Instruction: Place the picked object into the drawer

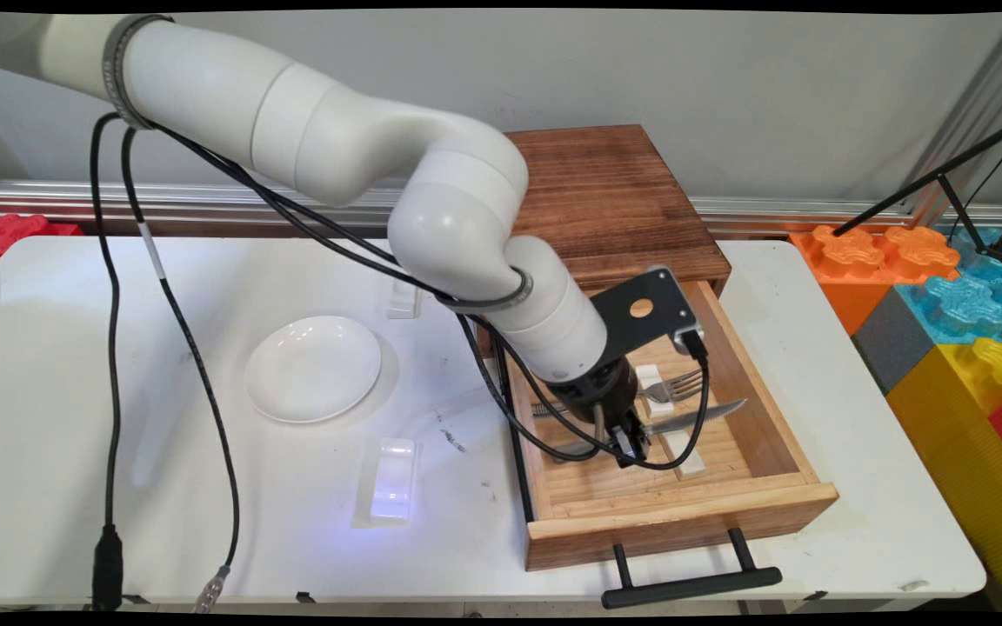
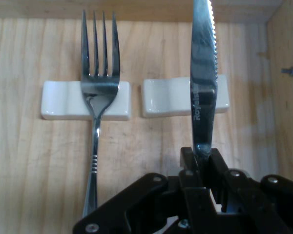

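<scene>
- We see the pincer (image 2: pixel 201 161) lowered into the open wooden drawer (image 1: pixel 779 435); its two fingers are pressed against the handle of a steel knife (image 2: pixel 203 83), so it is closed on the knife.
- In the hand view the knife runs straight up from the fingers; its serrated blade crosses a small white rest (image 2: pixel 171 97) and reaches the top edge.
- Beside the knife, apart from it, lies a fork (image 2: pixel 98 87); its neck sits on a second white rest (image 2: pixel 63 100), tines pointing the same way as the blade; the fork touches neither the knife nor the pincer.
- In the main view the knife (image 1: pixel 701 413) and the fork (image 1: pixel 679 382) are side by side in the drawer, just beyond the black wrist; a black bar handle (image 1: pixel 692 587) sticks out from the drawer front over the near edge of the bench (image 1: pixel 75 522).
- The drawer belongs to a dark wooden cabinet (image 1: pixel 614 191) standing at the back of the bench.
- On the bench, left of the drawer, sits a white plate (image 1: pixel 312 368); one more white rest (image 1: pixel 390 478) lies near the plate on the near side, and another (image 1: pixel 403 300) beyond it, partly behind the arm.
- Colourful big blocks (image 1: pixel 953 296) stand off the bench to the right.
</scene>
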`<action>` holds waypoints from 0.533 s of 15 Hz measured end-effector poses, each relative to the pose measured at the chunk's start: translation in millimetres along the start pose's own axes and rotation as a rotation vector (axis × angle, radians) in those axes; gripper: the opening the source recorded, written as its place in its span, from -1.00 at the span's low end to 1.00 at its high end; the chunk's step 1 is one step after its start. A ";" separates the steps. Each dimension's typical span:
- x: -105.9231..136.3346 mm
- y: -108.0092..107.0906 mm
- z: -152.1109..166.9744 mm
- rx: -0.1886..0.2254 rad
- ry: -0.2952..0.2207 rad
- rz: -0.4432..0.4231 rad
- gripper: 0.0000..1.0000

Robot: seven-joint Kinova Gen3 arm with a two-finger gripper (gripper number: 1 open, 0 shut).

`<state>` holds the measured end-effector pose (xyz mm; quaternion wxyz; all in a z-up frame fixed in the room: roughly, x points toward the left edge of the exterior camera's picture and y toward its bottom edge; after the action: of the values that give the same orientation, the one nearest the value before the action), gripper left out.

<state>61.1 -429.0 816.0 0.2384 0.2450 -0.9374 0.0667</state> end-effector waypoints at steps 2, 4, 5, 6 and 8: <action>-1.8 0.2 4.1 -0.001 -0.001 -0.003 -1.00; -4.8 0.9 10.5 -0.005 -0.004 -0.012 -1.00; -5.8 1.0 12.2 -0.006 -0.005 -0.014 -1.00; -6.6 1.1 13.8 -0.007 -0.006 -0.017 -1.00; -8.7 1.0 17.7 -0.008 -0.008 -0.023 -1.00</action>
<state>59.9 -428.6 796.3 0.2362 0.2550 -0.9358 0.0594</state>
